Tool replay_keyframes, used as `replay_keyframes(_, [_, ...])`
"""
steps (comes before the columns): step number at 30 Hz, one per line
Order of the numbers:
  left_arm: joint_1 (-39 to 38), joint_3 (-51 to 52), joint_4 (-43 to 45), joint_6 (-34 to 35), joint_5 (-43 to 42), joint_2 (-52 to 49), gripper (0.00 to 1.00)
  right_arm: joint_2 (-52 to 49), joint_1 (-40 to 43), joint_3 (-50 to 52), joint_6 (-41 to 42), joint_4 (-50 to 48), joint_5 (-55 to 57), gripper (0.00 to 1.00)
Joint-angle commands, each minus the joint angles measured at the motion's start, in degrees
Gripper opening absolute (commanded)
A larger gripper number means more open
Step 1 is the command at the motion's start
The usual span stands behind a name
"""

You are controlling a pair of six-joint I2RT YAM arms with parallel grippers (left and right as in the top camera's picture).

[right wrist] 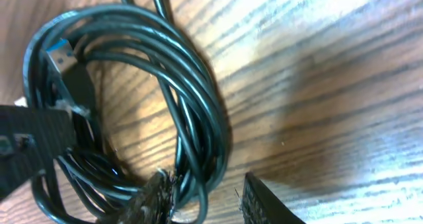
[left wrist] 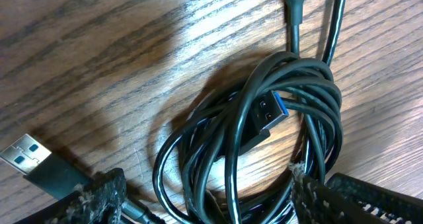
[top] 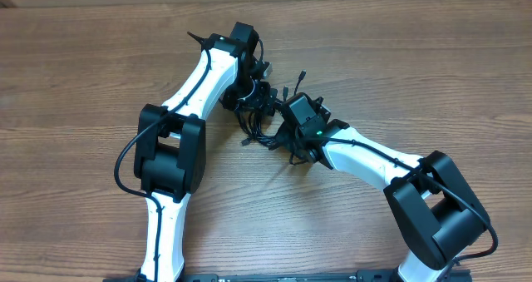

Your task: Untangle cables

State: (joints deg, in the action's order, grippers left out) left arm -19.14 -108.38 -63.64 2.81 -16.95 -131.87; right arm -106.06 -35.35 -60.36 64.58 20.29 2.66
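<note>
**Untangling hardly begun: the cables are lying in one wound bunch**

The cables (top: 259, 116) are lying in a single bunch on the table (top: 399, 57), between the two arms, which are meeting over them near the middle. Nothing is looking separated yet. In both wrist views several black strands are running round together in a tight coil and crossing one another, and a plug with a blue tongue (left wrist: 268, 113) is sitting tucked inside the loops. A silver-ended plug (left wrist: 23, 154) is lying free on the wood off to one side. Two strands are leading away from the far side of the coil, so a few ends are showing that could be drawn out.

The left gripper (left wrist: 205, 179) is hanging low over the near side of the coil with its fingers spread wide and the strands passing between them. As far as I can judge, it is pinching nothing. The right gripper (right wrist: 205, 179) is standing at the coil's edge with its fingers much closer together and a few strands running through the gap. I cannot tell whether they are pressing on those strands, though the tips are showing near the bottom of the picture.

By my judgement the task is sitting near its start. A hold is being set up, while opening the loops, freeing the buried plug and laying each cable out singly are all waiting to be done.
</note>
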Motion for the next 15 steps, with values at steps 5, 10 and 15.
replay_keyframes(5, [-0.17, -1.11, 0.0, -0.02, -0.04, 0.52, 0.81, -1.44, -0.33, 0.42, 0.55, -1.57, 2.4, 0.33])
replay_keyframes(10, [-0.17, -1.11, 0.0, -0.02, -0.02, 0.52, 0.83, -3.3, -0.31, 0.42, 1.84, -2.73, 1.55, 0.25])
replay_keyframes(15, [-0.17, -1.11, 0.0, -0.02, -0.02, 0.52, 0.83, -3.37, -0.31, 0.42, 1.79, -2.67, 1.03, 0.1])
